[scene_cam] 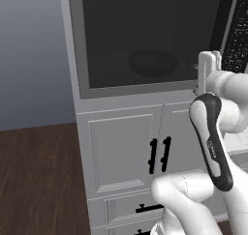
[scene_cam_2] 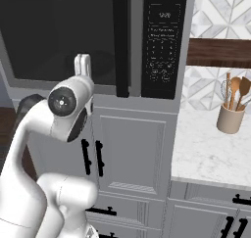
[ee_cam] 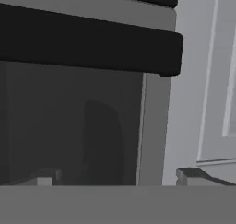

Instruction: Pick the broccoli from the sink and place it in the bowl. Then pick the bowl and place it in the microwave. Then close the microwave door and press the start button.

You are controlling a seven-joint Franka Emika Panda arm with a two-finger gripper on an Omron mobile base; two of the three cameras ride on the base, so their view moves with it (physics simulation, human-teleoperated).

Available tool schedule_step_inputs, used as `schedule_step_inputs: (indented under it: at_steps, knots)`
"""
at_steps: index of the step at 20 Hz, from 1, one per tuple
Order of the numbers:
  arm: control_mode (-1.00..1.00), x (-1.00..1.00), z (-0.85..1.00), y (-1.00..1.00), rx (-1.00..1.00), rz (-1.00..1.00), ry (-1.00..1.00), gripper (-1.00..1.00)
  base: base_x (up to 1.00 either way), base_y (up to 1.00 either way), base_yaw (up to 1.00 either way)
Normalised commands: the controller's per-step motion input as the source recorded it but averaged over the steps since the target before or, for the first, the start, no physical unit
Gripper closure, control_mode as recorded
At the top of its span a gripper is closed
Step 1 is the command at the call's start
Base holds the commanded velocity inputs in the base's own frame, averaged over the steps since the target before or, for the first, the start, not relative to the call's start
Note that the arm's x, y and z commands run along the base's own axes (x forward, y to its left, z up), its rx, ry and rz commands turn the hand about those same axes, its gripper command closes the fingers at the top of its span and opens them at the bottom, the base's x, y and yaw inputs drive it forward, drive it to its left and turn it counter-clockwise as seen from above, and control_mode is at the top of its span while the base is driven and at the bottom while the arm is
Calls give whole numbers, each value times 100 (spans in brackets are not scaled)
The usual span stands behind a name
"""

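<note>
Microwave door [scene_cam: 145, 40] sits shut with the bowl [scene_cam: 153, 62] dimly visible inside behind the glass, gripper [ee_cam: 115, 177] spread open and empty just off the door, leaving the control panel [scene_cam_2: 163, 41] start press.

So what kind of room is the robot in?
It looks like a kitchen. There is a big built-in microwave with a button panel, grey cabinet doors under it, and a marble counter holding a crock of wooden spoons.
</note>
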Motion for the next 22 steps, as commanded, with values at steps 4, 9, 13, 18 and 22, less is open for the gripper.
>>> schedule_step_inputs:
  at_steps: [4,9,13,18,22]
  knots:
    - [-100,-73,0,-100,26,4,17,-100,0,0,0]
    - [-100,-30,-1,-100,22,3,13,-100,0,0,0]
    - [-100,10,0,-96,15,0,5,-100,0,0,0]
    - [-100,42,0,-72,13,0,11,-100,0,0,0]
    - [-100,70,-4,-35,13,0,10,-100,0,0,0]
